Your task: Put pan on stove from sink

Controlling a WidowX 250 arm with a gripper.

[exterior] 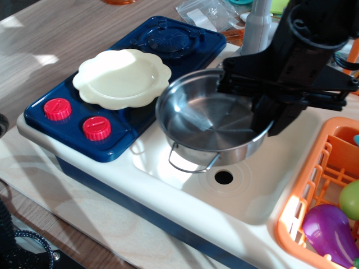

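Spreading under everything is a pale wooden tabletop, sunlit in patches, with the toy kitchen unit set on a lighter board at its near edge. Next in size, the cream sink lies open, its round drain hole uncovered, and the grey faucet rises behind it. To the left sits the dark blue stove with a moulded burner at the back and two red knobs at the front. An orange dish rack at the right holds a purple toy. Above the basin the pan hangs clear of the sink floor, tilted, one wire handle toward the camera. A cream scalloped plate rests on the stove. The black gripper is clamped onto the pan's far right rim.
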